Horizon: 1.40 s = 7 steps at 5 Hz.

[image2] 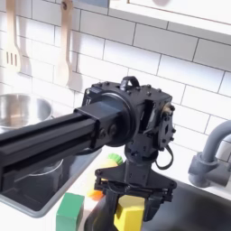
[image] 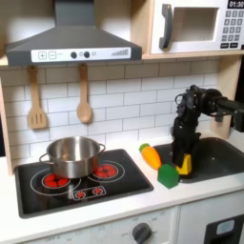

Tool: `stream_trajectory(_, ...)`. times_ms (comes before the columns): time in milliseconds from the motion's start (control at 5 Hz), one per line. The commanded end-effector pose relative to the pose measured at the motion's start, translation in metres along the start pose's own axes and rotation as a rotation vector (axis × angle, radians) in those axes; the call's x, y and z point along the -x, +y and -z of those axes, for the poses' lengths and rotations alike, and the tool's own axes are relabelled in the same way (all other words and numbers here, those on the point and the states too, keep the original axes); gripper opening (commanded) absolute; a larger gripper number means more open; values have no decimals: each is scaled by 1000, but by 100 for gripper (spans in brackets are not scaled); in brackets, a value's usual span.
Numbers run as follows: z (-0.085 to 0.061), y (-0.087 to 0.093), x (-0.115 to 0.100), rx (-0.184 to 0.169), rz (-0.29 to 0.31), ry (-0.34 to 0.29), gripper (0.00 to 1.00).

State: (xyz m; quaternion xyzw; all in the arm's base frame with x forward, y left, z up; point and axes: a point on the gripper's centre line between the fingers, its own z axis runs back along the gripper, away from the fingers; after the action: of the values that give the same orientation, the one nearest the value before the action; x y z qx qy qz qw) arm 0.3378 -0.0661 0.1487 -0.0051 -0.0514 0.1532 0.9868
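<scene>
The gripper (image2: 129,213) is closed on a yellow block (image2: 129,215), low over the sink (image: 221,152). The green block (image: 168,175) lies just beside; the frame edge partly cuts it off in the second exterior view.

You see a white counter (image: 133,200) carrying a black stovetop (image: 57,188) with a steel pot (image: 72,155) on it; a toy carrot (image: 151,155) and green block (image: 168,175) lie beside the sink (image: 221,152).
</scene>
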Motion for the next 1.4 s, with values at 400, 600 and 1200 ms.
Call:
stream_trajectory(400, -34, -5, -1, 40, -16, 7, 0)
stream_trajectory(600, -51, -4, -3, 57, -3, -16, 0)
stream_trajectory(1200, -64, 22, -31, 51, -75, -49, 0)
